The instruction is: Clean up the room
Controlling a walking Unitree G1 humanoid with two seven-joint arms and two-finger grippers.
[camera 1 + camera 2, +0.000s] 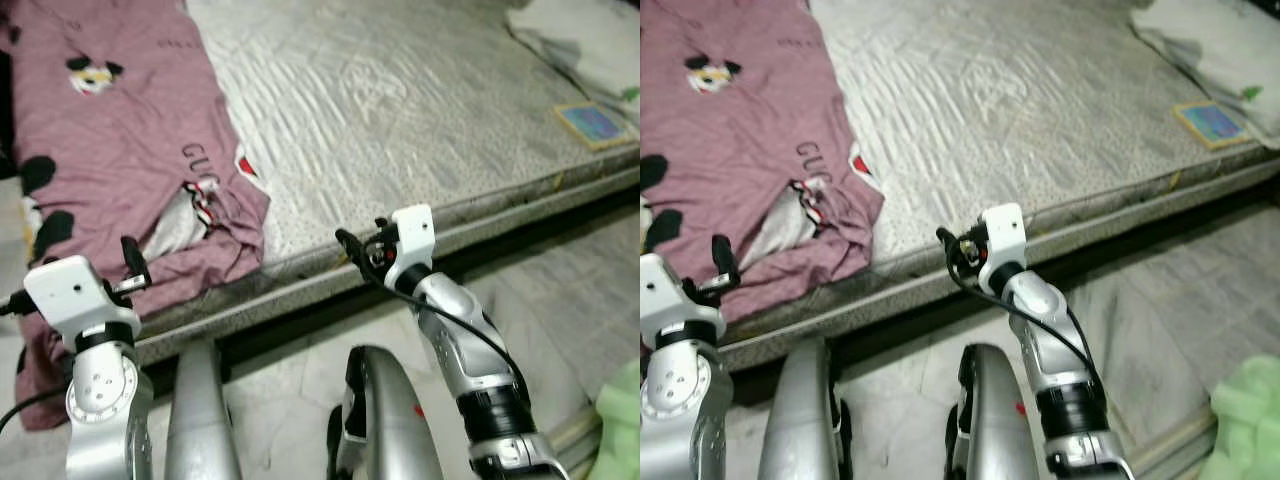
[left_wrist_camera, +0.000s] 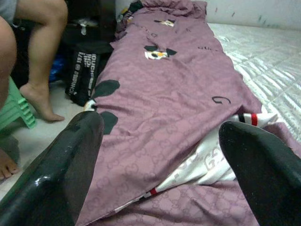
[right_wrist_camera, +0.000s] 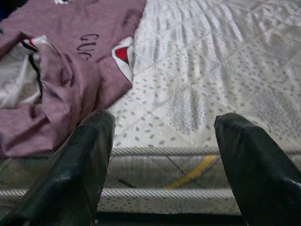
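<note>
A mauve blanket with cartoon mouse prints and dark lettering lies rumpled along the left side of a grey-white quilted mattress. Its white lining shows at a turned-up fold. My left gripper hovers open at the blanket's near edge, and the left wrist view looks along the blanket between its fingers. My right gripper stands open at the mattress's front edge, just right of the blanket's corner. Neither gripper holds anything.
A small blue-covered book and a white bundle of cloth lie at the mattress's far right. A light green cloth sits on the tiled floor, lower right. Beside the bed are a person's bare legs, a green stool and a black bag.
</note>
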